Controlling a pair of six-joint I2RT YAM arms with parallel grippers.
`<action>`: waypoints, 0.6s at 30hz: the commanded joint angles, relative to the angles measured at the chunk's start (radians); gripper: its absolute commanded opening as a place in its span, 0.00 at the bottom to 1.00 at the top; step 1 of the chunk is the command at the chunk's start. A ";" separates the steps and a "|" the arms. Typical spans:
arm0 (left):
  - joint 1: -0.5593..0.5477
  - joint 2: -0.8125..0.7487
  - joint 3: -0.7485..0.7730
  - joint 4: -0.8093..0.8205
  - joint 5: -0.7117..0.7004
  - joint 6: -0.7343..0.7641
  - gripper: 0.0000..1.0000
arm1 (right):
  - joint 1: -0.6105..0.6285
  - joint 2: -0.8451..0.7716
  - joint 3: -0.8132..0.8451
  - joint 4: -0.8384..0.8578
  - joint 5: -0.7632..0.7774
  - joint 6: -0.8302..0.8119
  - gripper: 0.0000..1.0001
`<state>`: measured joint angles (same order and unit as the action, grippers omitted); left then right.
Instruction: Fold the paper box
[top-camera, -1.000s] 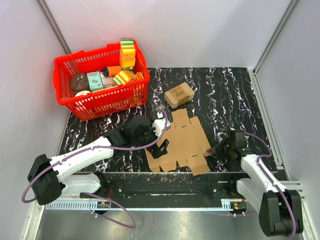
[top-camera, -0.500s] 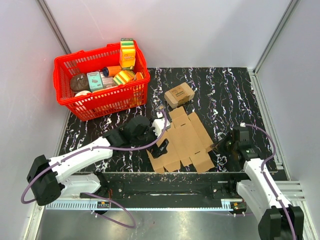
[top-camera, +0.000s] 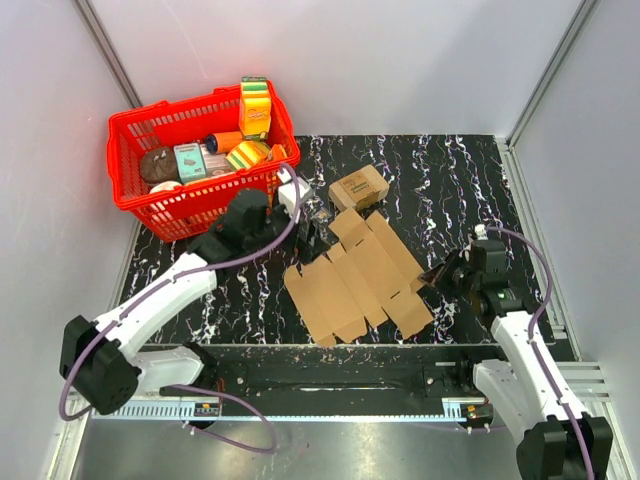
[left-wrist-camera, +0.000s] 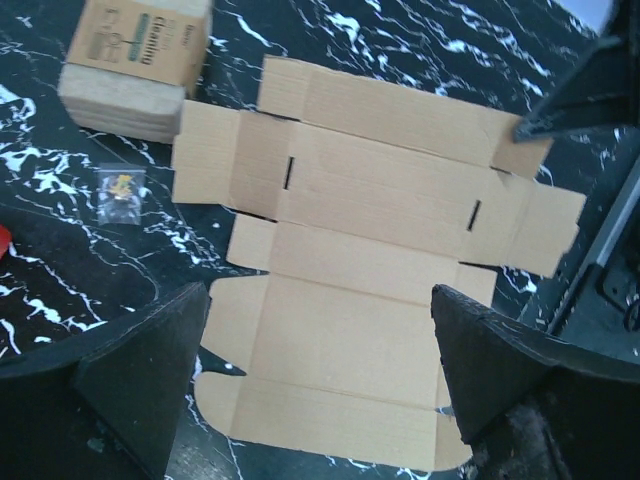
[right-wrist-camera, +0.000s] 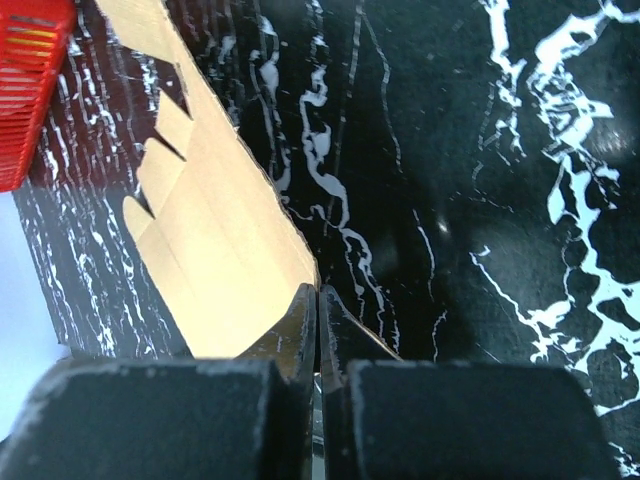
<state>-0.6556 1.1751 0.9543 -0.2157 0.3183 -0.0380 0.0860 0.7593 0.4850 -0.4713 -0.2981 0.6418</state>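
The paper box (top-camera: 360, 280) lies unfolded as a brown die-cut sheet on the black marbled worktop (top-camera: 460, 180), its right side lifted by the right tool, between the two arms and set at a slant, with its flaps and slots facing up. Just beyond its far end sits a small printed cardboard box (top-camera: 358, 190), close to the sheet but apart from it. Beside that, in the left wrist view, lies a tiny clear bag (left-wrist-camera: 120, 190) whose contents are too small to make out. A red shopping basket (top-camera: 200, 205) full of packaged goods stands at the far left, right behind the left arm's wrist.

The left tool (top-camera: 310, 235) hangs above the sheet's far-left end with its jaws spread wide and nothing between them. Its two dark fingers (left-wrist-camera: 140, 380) frame the sheet in its own camera view.

The right tool (top-camera: 437, 275) is at the sheet's right edge, with its jaws closed together. In its wrist view the cardboard's edge (right-wrist-camera: 210, 250) runs straight into the seam at the fingertips (right-wrist-camera: 300, 320), pinched there at a corner flap. That view cuts off part of the sheet, and the fingers hide the pinched corner itself.
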 joint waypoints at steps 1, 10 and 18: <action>0.114 0.035 0.040 0.134 0.177 -0.088 0.99 | 0.003 -0.026 0.070 0.039 -0.059 -0.102 0.00; 0.162 0.116 0.143 0.133 0.159 0.003 0.99 | 0.040 0.046 0.105 0.194 -0.162 -0.112 0.00; 0.212 0.120 0.058 0.294 0.217 -0.071 0.99 | 0.236 0.213 0.259 0.160 -0.039 -0.271 0.00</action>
<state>-0.4561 1.2957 1.0283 -0.0456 0.4808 -0.0803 0.2379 0.9215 0.6598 -0.3607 -0.3904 0.4667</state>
